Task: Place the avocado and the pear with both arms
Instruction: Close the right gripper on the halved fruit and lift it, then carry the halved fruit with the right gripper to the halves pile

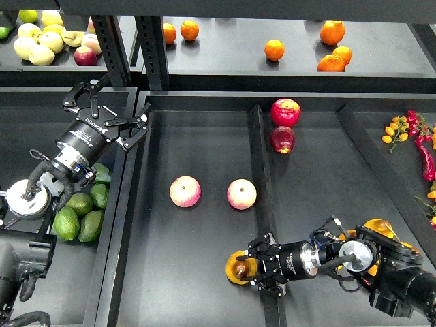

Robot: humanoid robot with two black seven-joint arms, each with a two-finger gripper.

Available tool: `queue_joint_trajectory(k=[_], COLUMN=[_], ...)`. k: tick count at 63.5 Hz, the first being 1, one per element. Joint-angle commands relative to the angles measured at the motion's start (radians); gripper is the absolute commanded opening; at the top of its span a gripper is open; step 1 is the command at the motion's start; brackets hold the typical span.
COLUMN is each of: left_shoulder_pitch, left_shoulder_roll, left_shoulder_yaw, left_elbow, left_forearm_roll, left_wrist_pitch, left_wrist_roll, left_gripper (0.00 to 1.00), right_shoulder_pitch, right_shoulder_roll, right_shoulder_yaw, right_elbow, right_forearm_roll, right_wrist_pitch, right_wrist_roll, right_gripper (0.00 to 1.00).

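Right gripper [251, 268] clenched around pear [238, 268] low over tray floor [204, 259]; left gripper [109, 112] splayed, empty, above avocado [67, 223] pile; risks rolling once released, or grabbing two.

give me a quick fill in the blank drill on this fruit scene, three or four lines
1. The right hand is closed around the ____, low in the middle tray.
2. The left hand is open and holds ____.
3. The avocados lie piled in the bin on the ____ side of the view.
4. Two pink-yellow apples sit side by side in the middle tray, and the number of red apples further back is ____.

Missing words: pear; nothing; left; two
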Motion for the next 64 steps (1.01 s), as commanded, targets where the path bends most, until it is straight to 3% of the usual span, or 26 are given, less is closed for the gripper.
queue_joint_trajectory(k=[1,14,38,64], left_shoulder_pitch=[0.000,0.000,0.000,0.000], left_shoulder_roll=[0.000,0.000,0.000,0.000], left_shoulder_yaw=[0.000,0.000,0.000,0.000], left_elbow=[0.001,0.006,0.017,0.018], left_forearm_roll=[0.000,0.000,0.000,0.000], left_wrist_pitch=[-0.001,-0.001,-0.002,-0.002], left_wrist_roll=[0.000,0.000,0.000,0.000], left_gripper=[0.99,0.99,0.99,0.99], right_shoulder_pitch=[0.029,0.050,0.122,0.079], right_shoulder_roll=[-0.015,-0.029,-0.336,-0.460], right_shoulder_yaw=[-0.001,-0.008,-0.160,-0.272], right_elbow=[0.006,0.033,0.216,0.297], right_forearm_roll=[0.049,0.090,0.323,0.386], right_wrist_pitch=[0.000,0.000,0.000,0.000], right_wrist_roll=[0.000,0.000,0.000,0.000], right_gripper=[0.14,0.13,0.15,0.17])
